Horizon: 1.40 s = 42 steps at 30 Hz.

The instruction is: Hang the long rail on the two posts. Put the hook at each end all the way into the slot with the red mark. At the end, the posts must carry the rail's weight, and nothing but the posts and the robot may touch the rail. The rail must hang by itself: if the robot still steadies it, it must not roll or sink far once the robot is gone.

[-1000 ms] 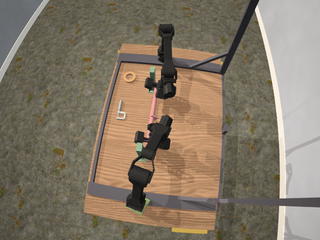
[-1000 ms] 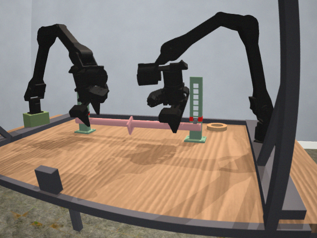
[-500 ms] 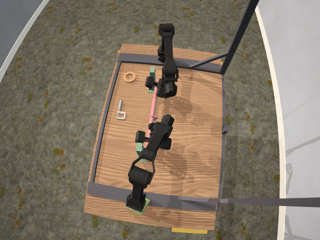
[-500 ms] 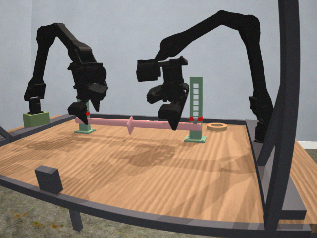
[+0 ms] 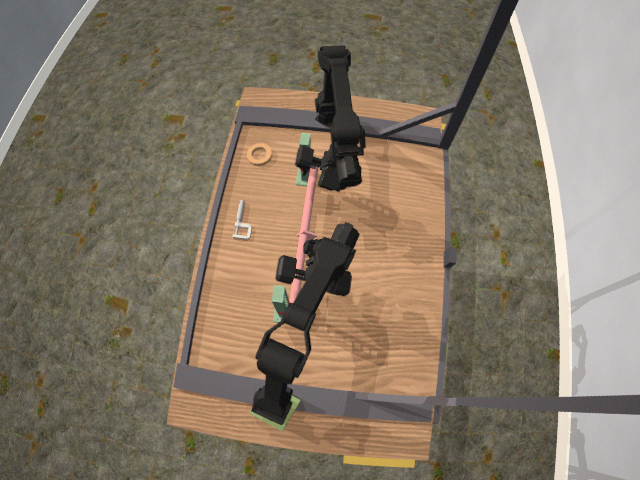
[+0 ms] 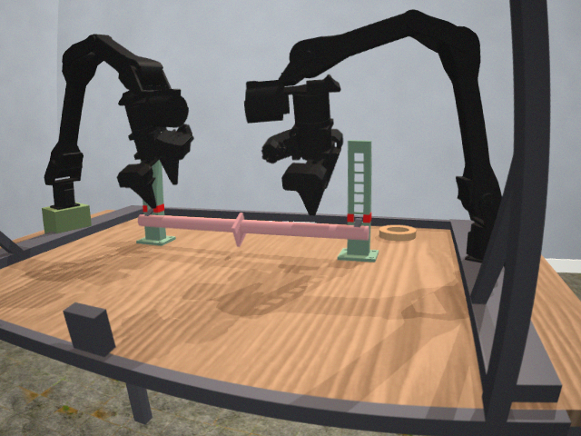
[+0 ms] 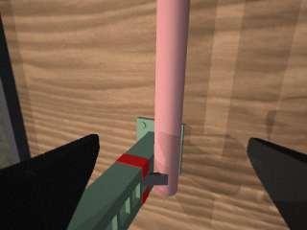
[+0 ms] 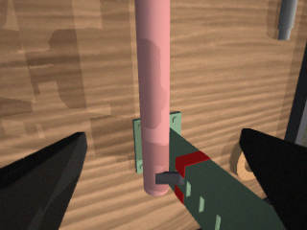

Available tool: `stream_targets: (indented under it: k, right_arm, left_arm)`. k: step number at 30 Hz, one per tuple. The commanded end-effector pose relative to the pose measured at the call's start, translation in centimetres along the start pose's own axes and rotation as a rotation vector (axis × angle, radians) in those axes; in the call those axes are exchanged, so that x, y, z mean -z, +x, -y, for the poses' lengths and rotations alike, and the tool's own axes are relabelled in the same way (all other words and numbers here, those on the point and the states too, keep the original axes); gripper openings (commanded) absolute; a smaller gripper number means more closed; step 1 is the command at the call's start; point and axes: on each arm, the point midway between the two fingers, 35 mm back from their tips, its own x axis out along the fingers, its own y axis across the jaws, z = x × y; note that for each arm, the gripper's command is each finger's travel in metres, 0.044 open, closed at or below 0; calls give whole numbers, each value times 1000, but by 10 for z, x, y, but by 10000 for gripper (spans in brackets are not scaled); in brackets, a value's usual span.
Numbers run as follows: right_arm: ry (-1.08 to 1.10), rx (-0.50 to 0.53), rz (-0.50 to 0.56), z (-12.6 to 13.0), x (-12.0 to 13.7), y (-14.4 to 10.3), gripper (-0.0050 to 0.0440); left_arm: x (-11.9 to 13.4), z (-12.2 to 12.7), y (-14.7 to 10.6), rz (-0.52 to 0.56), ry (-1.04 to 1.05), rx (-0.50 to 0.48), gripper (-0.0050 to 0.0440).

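The pink rail (image 6: 253,227) hangs level between two green posts (image 6: 154,220) (image 6: 359,197). It also shows from above (image 5: 306,217). In the left wrist view the rail (image 7: 170,96) ends at a grey hook (image 7: 155,178) that sits in the slot at the red mark (image 7: 131,163). In the right wrist view the rail's (image 8: 153,96) other hook (image 8: 169,178) sits at that post's red mark (image 8: 192,163). My left gripper (image 6: 159,185) is open above the rail's left end, clear of it. My right gripper (image 6: 316,192) is open above the rail near the right post, with its lower fingertip just over the rail.
An orange ring (image 5: 259,153) lies near the far post, and also shows in the side view (image 6: 398,232). A grey bracket (image 5: 241,224) lies on the table to the side. A dark frame borders the table, with a small block (image 6: 89,328) on its front rail.
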Motion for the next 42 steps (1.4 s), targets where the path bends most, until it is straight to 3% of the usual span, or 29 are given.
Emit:
stream_targets:
  k: [1, 4, 11, 19, 21, 22, 36, 38, 42]
  right_arm:
    - [67, -34, 98, 11, -19, -13, 423]
    - [74, -52, 124, 15, -22, -14, 423]
    - [259, -145, 361, 61, -32, -18, 423]
    - [416, -173, 594, 99, -40, -33, 423]
    - [416, -173, 594, 99, -40, -33, 423]
    - [440, -174, 652, 107, -43, -39, 423]
    - [588, -85, 1108, 182, -18, -84, 423]
    - [588, -85, 1108, 182, -18, -84, 423]
    - [612, -11, 1273, 204, -1, -106, 423]
  left_arm:
    - [-10, 2, -17, 71, 31, 38, 440]
    - [-13, -3, -17, 84, 31, 45, 440]
    - [-21, -46, -22, 195, 10, 97, 440]
    - [-11, -65, -34, 284, -29, 152, 440]
    - [-11, -65, -34, 284, -29, 152, 440]
    - [-8, -67, -36, 296, -36, 163, 440]
    - [35, -76, -52, 447, -113, 298, 440]
    - [35, -76, -52, 447, -113, 298, 440]
    - [53, -73, -51, 475, -151, 353, 440]
